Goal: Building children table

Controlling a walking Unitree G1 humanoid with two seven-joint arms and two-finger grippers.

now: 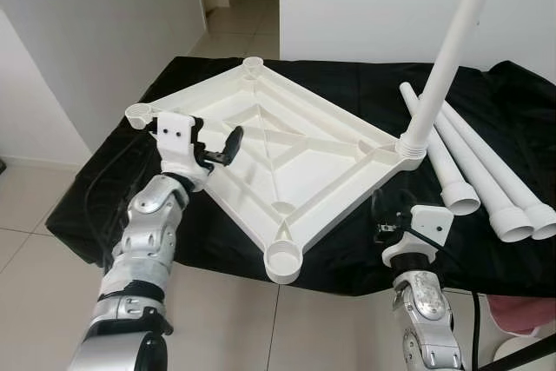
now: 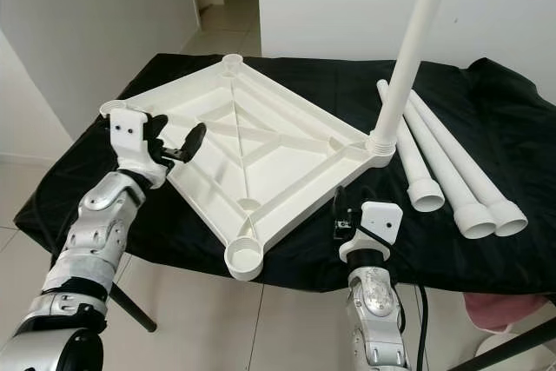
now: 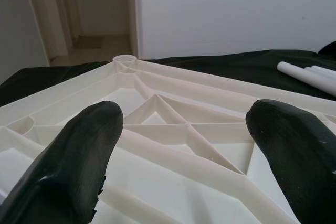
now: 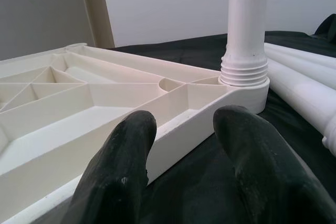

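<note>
A white plastic tabletop (image 1: 287,162) is lying upside down on a black cloth (image 1: 365,84), with one white leg (image 1: 447,58) standing upright in its right corner socket and three loose legs (image 1: 486,180) lying just beside it. The left gripper (image 1: 221,149) is hovering over the tabletop's left edge, fingers (image 3: 79,156) spread apart. The right gripper (image 2: 347,210) is sitting by the near right edge, fingers parted, gripping nothing.

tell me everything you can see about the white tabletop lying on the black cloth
The white tabletop looks like moulded plastic and lies upside down, ribbed underside up, on the black cloth. Raised ribs cross it in triangles, and each corner has a round socket. One leg stands in the right corner socket; the near socket is empty. The left hand hovers open over its left side; the right hand sits by its near-right edge.
</note>
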